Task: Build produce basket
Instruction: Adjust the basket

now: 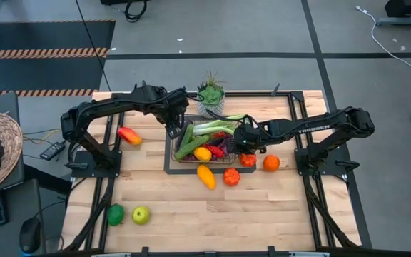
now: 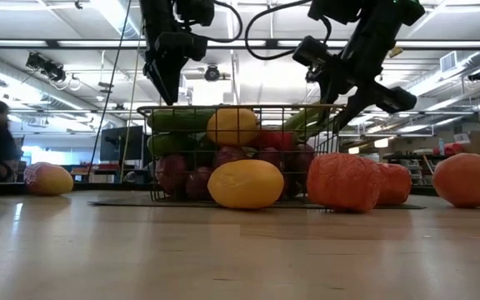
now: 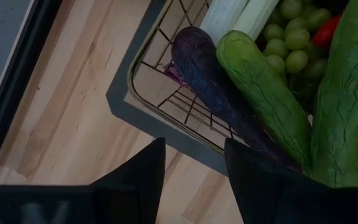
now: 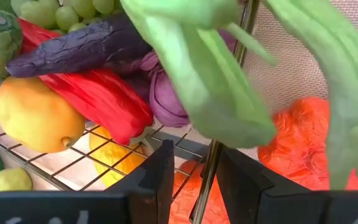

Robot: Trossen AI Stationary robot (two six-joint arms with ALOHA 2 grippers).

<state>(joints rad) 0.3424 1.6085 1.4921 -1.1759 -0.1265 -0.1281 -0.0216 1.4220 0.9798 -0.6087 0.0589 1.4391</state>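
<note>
Fingers of the left gripper hang slightly apart over the wire basket's left end; the right gripper's fingers straddle its right rim, also apart. Mid-tabletop, the dark basket holds cucumbers, leek, grapes, lemon and red chili.

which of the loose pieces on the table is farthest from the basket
The dark green round fruit at the table's front left corner, just beyond the lighter yellow-green apple beside it.
</note>
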